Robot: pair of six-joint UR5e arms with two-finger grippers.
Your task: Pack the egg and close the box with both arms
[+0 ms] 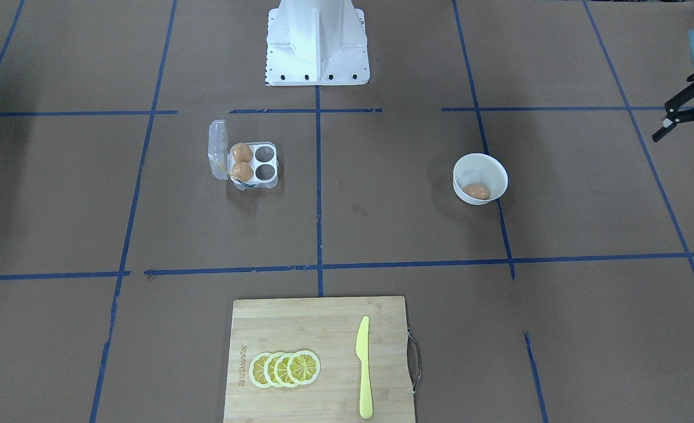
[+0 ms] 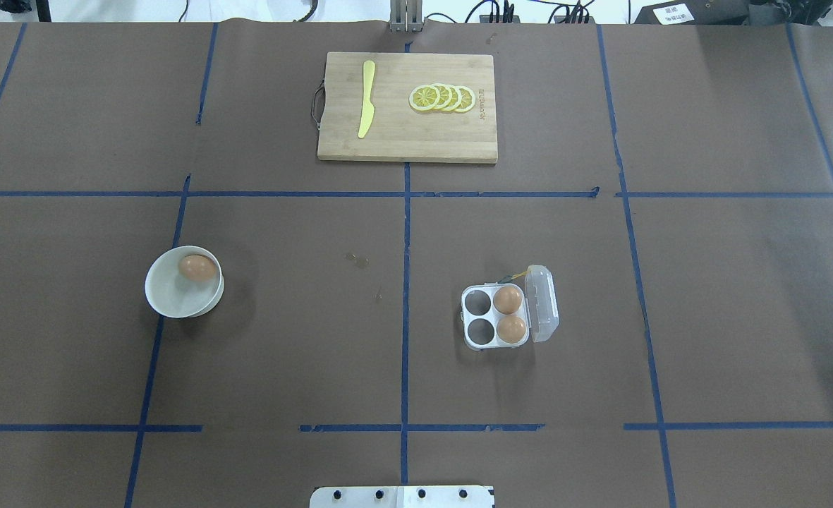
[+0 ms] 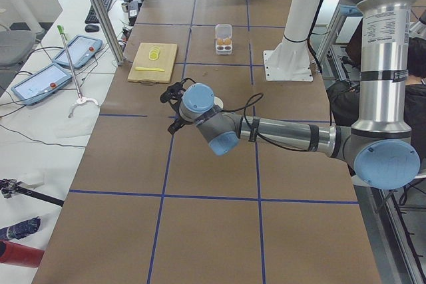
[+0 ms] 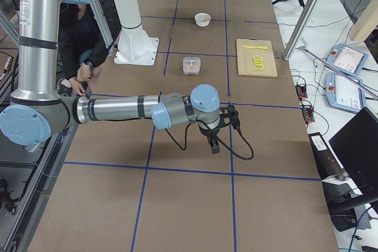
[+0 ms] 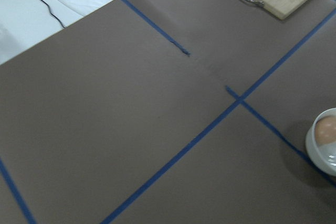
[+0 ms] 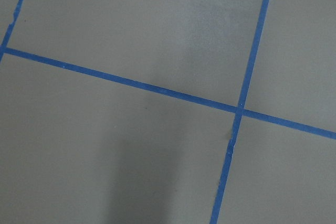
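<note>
Flagging visibility first: the left end effector [image 1: 679, 154] is cut off at the front view's right edge, and the black fingers that show look spread. The right end effector [image 4: 223, 125] shows only in the side view, and it is spread. The overhead view catches neither arm. The egg [image 2: 197, 267], smooth and orange-brown, sits in the round white bowl [image 2: 156, 296] on the robot's left side of the brown-papered bench [image 2: 282, 353], well apart from the box [image 2: 490, 317]. Box: white four-cell tray, clear hinged lid [image 2: 543, 305] standing open, two matching eggs [image 2: 507, 299] in the cells beside the hinge. The left wrist view crops the bowl at its edge.
</note>
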